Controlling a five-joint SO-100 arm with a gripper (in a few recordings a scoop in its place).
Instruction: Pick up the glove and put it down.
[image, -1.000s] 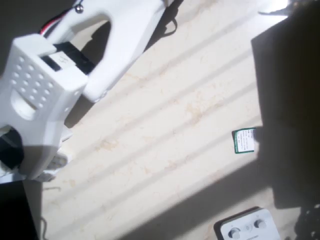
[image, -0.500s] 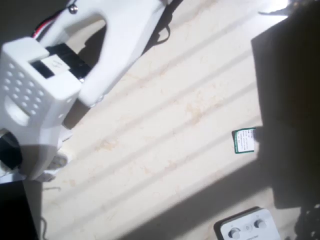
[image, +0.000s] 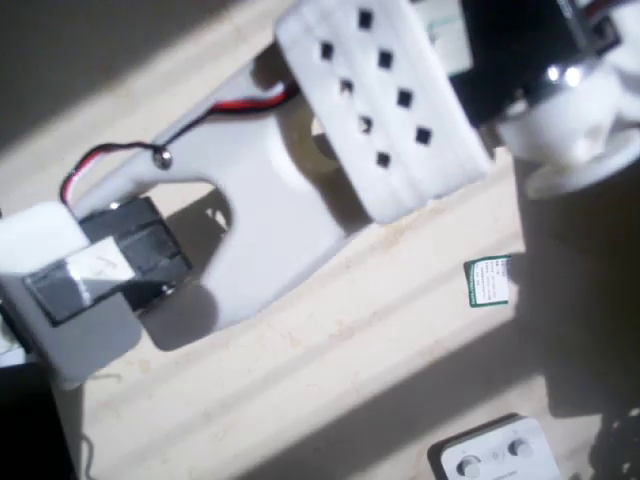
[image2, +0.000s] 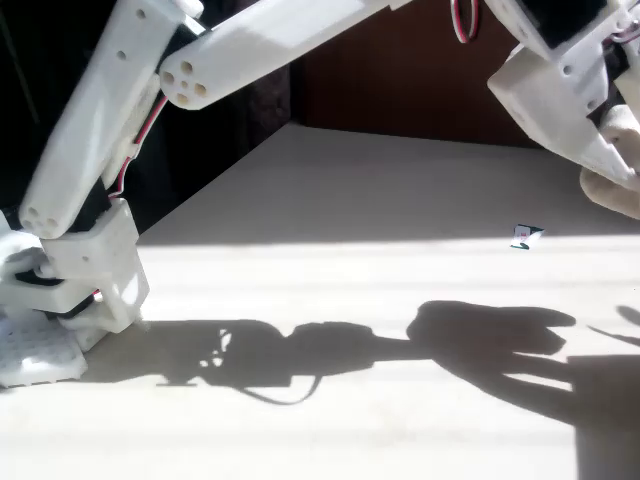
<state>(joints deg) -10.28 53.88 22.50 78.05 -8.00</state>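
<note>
gripper: white plastic gripper (image2: 612, 150) hanging high above the worktop at right edge of the fixed view, closed on the glove
glove: cream soft fabric glove (image2: 618, 186) sitting in the gripper, lifted clear of the worktop
worktop: pale beige worktop (image2: 340, 300) carrying the arm's shadow
card: small green-and-white card (image: 488, 281) lying flat
box: white box with two round knobs (image: 492, 452) sitting at bottom edge, overhead view

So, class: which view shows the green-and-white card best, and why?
The overhead view: the card faces the camera, green border and white face clear, its right edge meeting shadow. The fixed view shows the card as a tiny speck on the table.
</note>
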